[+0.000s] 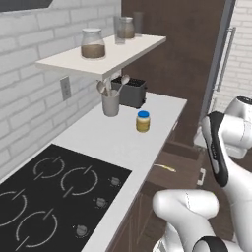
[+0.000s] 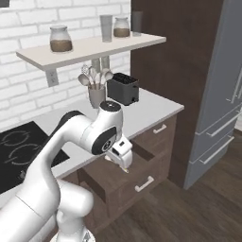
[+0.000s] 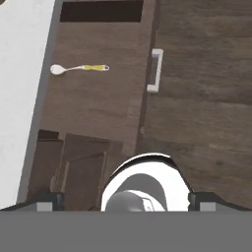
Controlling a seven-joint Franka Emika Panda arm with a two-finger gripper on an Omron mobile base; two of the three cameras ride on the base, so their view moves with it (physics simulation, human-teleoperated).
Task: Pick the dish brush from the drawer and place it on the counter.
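One dish brush [image 3: 78,68] lies in the open drawer [image 3: 98,113], beside the counter [image 3: 22,98] edge.

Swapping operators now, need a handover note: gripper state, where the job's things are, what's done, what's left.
Gripper: above the open drawer, holding nothing; whether the jaws are open or shut can't be told.
Dish brush: lying flat on the drawer floor, near the counter edge, untouched.
Done: drawer is open.
Left: descend, grasp the brush by its yellow handle, lift it and set it on the counter.
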